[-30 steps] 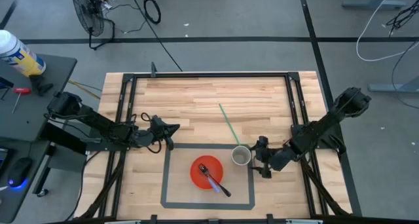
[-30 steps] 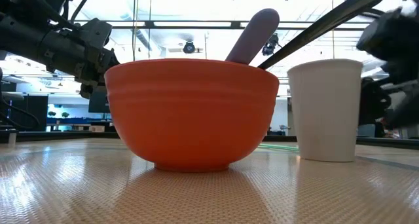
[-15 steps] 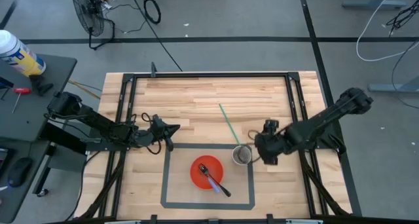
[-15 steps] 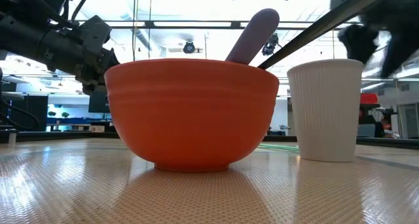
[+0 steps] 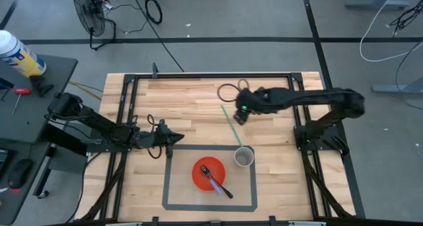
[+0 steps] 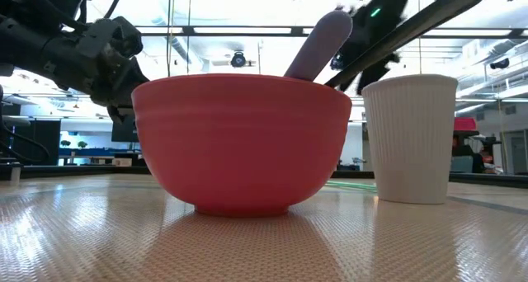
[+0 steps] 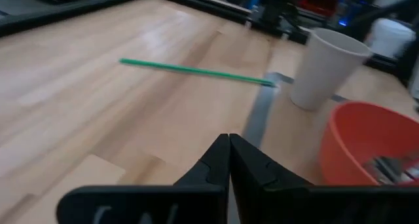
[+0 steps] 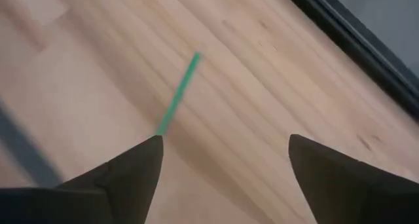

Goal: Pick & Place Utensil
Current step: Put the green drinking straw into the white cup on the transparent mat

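A thin green straw (image 5: 231,125) lies flat on the wooden table, running from the middle toward a white ribbed cup (image 5: 244,157). An orange bowl (image 5: 207,174) stands inside the grey taped square. It contains a dark-handled utensil (image 5: 221,186) and a purple-handled one (image 6: 318,44), both leaning on the rim. My right gripper (image 5: 239,115) hovers open above the straw's far part; in the right wrist view the straw (image 8: 178,94) runs under one finger of that gripper (image 8: 224,141). My left gripper (image 5: 169,139) is shut and sits low, left of the bowl.
The cup (image 6: 410,138) stands just right of the bowl (image 6: 242,142) at the square's far right corner. A black metal frame (image 5: 211,76) rims the table. Bare wood stretches across the far half. The left wrist view shows straw (image 7: 196,70), cup (image 7: 324,67) and bowl (image 7: 366,139) ahead.
My right gripper has swung from beside the cup at the table's right, up and toward the far edge and left, and now stands over the green straw. Bowl, cup and straw have not moved.
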You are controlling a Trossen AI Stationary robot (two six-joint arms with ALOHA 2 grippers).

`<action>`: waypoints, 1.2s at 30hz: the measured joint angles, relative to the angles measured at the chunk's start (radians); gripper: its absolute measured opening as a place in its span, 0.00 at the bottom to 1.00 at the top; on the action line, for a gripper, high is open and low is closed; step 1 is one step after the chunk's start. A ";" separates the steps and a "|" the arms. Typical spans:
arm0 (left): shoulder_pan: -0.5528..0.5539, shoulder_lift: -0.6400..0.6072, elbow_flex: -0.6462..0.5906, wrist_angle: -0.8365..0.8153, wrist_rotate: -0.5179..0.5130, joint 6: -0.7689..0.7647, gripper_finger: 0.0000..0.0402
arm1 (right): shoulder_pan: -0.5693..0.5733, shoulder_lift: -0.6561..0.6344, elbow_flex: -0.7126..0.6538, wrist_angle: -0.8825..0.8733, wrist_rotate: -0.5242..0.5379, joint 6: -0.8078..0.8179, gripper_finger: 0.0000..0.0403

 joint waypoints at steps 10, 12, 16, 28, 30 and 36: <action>-0.015 0.000 0.000 -0.002 0.079 -0.050 0.03 | -0.084 0.325 -0.002 0.218 -0.216 0.089 0.75; -0.025 0.000 0.000 -0.002 0.080 -0.050 0.03 | -0.090 0.354 -0.003 0.217 -0.214 0.093 0.73; -0.038 0.000 0.000 -0.003 0.075 -0.050 0.03 | -0.087 0.383 -0.002 0.221 -0.216 0.107 0.69; -0.039 0.000 0.001 -0.003 0.065 -0.050 0.03 | -0.058 0.449 -0.003 0.252 -0.244 0.164 0.48; -0.039 0.000 0.001 -0.003 0.064 -0.050 0.03 | -0.052 0.461 -0.003 0.258 -0.250 0.164 0.45; -0.039 0.000 0.001 -0.003 0.064 -0.049 0.03 | -0.047 0.469 -0.002 0.263 -0.244 0.171 0.36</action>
